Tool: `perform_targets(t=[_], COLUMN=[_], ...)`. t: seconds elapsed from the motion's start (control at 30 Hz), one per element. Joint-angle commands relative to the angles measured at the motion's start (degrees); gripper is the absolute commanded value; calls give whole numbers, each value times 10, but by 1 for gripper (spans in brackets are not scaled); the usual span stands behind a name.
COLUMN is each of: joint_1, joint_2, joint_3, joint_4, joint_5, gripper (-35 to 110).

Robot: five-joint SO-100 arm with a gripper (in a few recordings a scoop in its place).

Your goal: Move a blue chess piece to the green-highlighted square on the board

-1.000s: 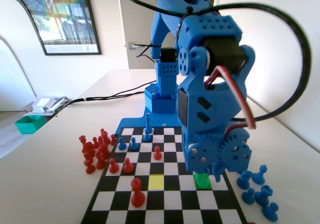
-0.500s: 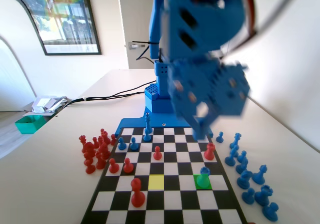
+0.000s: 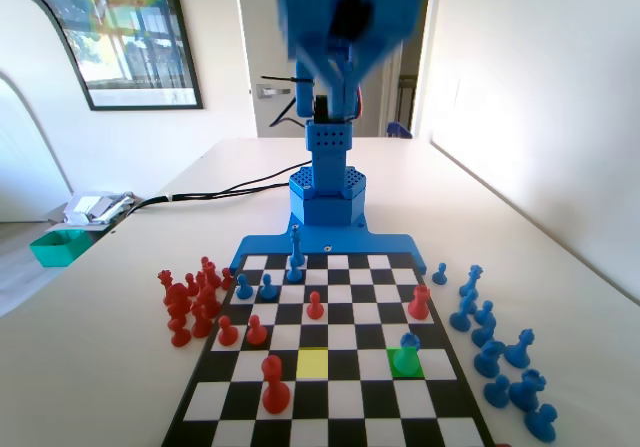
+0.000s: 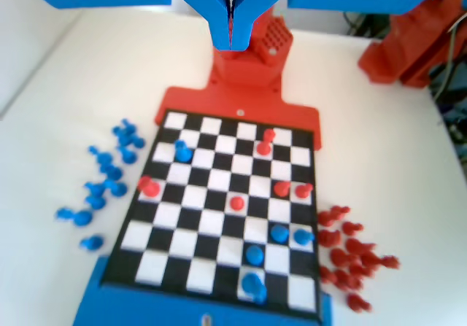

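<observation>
The blue chess piece, a small pawn with a ball head, stands upright on the green-highlighted square near the right edge of the board in the fixed view. The wrist view shows this pawn at the board's upper left, standing free. My gripper hangs at the top centre of the wrist view, high above the board's far end, with its jaws pressed together and nothing between them. In the fixed view the raised blue arm is a blur at the top.
A yellow square lies left of the green one. Red pieces and a tall blue piece stand on the board. Loose red pieces crowd the table at left, loose blue ones at right.
The gripper was low over the green square, then let go of the blue pawn there. It has since lifted high and swung back toward the arm's base.
</observation>
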Motion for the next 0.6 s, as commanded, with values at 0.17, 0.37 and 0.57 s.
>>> perform_targets(t=[0.17,0.37,0.57], joint_1=[22,19,16], joint_2=[223,335,427], joint_3=[78,169,248], joint_4=[105,98,85], joint_5=[-50,-57,-58], gripper=[1,1,1])
